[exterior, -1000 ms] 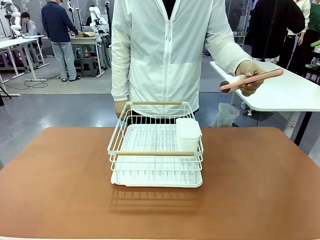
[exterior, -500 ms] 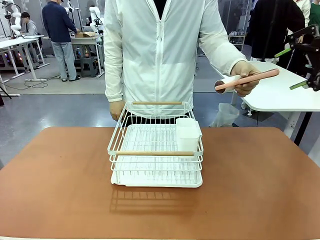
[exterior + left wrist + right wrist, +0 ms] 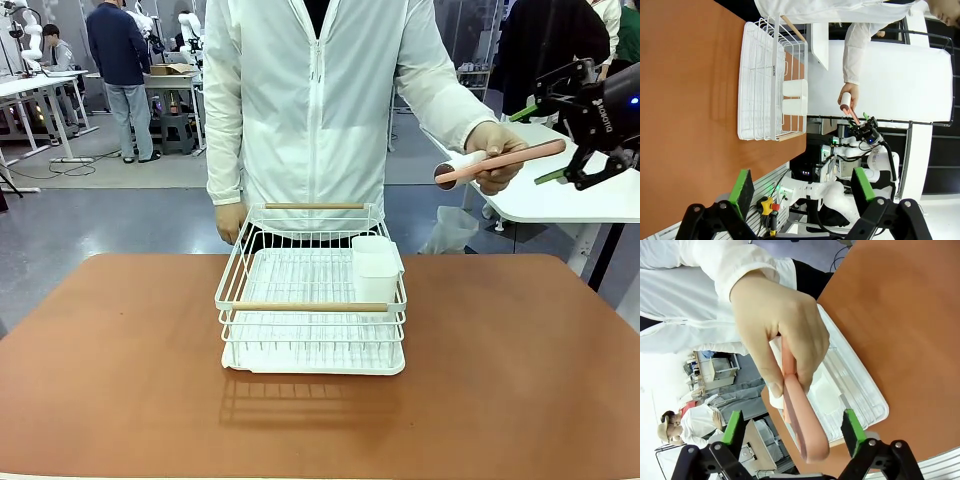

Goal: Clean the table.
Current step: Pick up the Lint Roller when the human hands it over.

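Person's hand [image 3: 497, 150] holds the pink-handled roller [image 3: 520, 153] out in the upper right of the front view, handle end pointing at our right gripper [image 3: 536, 145]. We reckon it's a handover: the white roll end is on their side and the free handle tip is offered so there's sth to grab. Their fingers wrap the handle's middle, which leaves the tip bare.

Right gripper's jaws are wide apart, one green pad above the handle tip and one below, not touching afaict. In the right wrist view the handle runs down between the two pads toward bottom centre, so the arm looks lined up along it.

The table [image 3: 120, 400] fills the lower half of the front view, reddish-brown, w/ a white dish rack [image 3: 310, 340] in the middle and a white utensil cup [image 3: 377, 268] in the rack's right corner.

Left gripper [image 3: 802, 187] is at the bottom of its own view near the table's edge. Its jaws are apart too, holding nothing, prob parked out of the way.
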Controlling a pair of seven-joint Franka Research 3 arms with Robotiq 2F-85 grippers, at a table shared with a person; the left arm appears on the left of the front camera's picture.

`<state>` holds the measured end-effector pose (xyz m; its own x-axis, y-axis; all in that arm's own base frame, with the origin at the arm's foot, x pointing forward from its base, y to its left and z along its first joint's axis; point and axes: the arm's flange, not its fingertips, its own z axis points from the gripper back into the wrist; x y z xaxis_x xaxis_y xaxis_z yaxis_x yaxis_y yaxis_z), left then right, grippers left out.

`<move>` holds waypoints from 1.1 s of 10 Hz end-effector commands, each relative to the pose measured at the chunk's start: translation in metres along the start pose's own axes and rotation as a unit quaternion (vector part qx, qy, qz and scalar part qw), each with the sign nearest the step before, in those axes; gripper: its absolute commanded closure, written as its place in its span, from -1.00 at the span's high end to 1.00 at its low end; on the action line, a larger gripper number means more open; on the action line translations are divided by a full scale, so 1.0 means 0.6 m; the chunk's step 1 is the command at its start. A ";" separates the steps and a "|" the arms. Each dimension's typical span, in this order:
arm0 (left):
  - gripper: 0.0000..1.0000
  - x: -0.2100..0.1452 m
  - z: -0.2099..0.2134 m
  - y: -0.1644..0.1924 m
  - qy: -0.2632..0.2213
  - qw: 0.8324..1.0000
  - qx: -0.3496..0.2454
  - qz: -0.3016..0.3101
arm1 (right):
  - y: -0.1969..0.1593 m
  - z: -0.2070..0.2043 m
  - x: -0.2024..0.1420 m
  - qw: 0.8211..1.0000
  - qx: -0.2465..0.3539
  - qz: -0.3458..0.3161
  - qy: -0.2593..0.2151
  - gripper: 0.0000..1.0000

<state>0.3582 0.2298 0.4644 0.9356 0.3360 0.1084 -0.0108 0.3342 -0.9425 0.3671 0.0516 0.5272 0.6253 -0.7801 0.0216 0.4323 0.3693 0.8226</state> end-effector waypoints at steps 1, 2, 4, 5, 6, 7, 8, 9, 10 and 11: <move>1.00 -0.002 0.004 0.000 -0.002 1.000 -0.006 -0.002 | -0.033 -0.016 -0.010 1.000 0.027 -0.012 -0.008 1.00; 1.00 -0.002 0.004 0.000 -0.002 1.000 -0.006 -0.002 | -0.040 -0.017 -0.007 0.999 0.033 -0.018 -0.008 1.00; 1.00 -0.002 0.004 0.000 -0.002 1.000 -0.006 -0.002 | -0.056 -0.015 0.003 0.999 0.037 -0.028 -0.001 1.00; 1.00 -0.002 0.004 0.000 -0.002 1.000 -0.006 -0.002 | -0.064 -0.014 0.005 0.998 0.046 -0.030 0.004 1.00; 1.00 -0.002 0.004 0.000 -0.002 1.000 -0.006 -0.002 | -0.072 -0.015 0.005 0.998 0.050 -0.028 0.012 1.00; 1.00 -0.002 0.004 0.000 -0.002 1.000 -0.006 -0.002 | -0.075 -0.016 0.008 0.998 0.055 -0.029 0.015 1.00; 1.00 -0.002 0.004 0.000 -0.002 1.000 -0.006 -0.002 | -0.077 -0.016 0.012 0.998 0.055 -0.031 0.017 1.00; 1.00 -0.002 0.004 0.000 -0.002 1.000 -0.006 -0.002 | -0.080 -0.019 0.016 0.998 0.052 -0.034 0.020 1.00; 1.00 -0.002 0.004 0.000 -0.002 1.000 -0.006 -0.002 | -0.081 -0.021 0.019 0.998 0.056 -0.034 0.023 1.00; 1.00 -0.002 0.004 0.000 -0.002 1.000 -0.006 -0.002 | -0.081 -0.019 0.022 0.997 0.064 -0.034 0.018 0.90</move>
<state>0.3582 0.2299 0.4644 0.9356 0.3360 0.1084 -0.0108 0.3342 -0.9425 0.3811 0.0318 0.4986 0.6080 -0.7916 -0.0604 0.4208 0.2569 0.8700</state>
